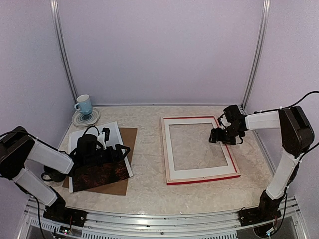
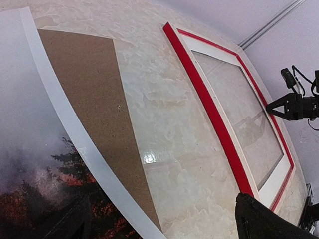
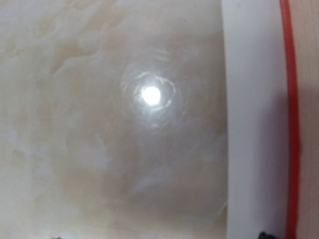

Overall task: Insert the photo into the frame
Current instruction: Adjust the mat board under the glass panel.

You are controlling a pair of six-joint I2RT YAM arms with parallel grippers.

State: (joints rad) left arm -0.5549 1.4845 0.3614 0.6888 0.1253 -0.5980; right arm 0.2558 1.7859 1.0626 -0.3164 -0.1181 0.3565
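Seen from above: my left gripper (image 1: 122, 150), fingers spread wide, hovers over the photo (image 1: 102, 172), which lies picture-up on a brown board (image 1: 128, 137) at eight o'clock on the table (image 1: 149, 189). The red frame (image 1: 189, 118) lies flat at three o'clock. My right gripper (image 1: 213, 136), fingers apart, hangs above its right bar.

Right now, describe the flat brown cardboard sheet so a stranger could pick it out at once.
On the marbled beige tabletop, look at the left half, nearer than the pale blue mug. The flat brown cardboard sheet lies under the white-bordered landscape print; it alone is plain brown.
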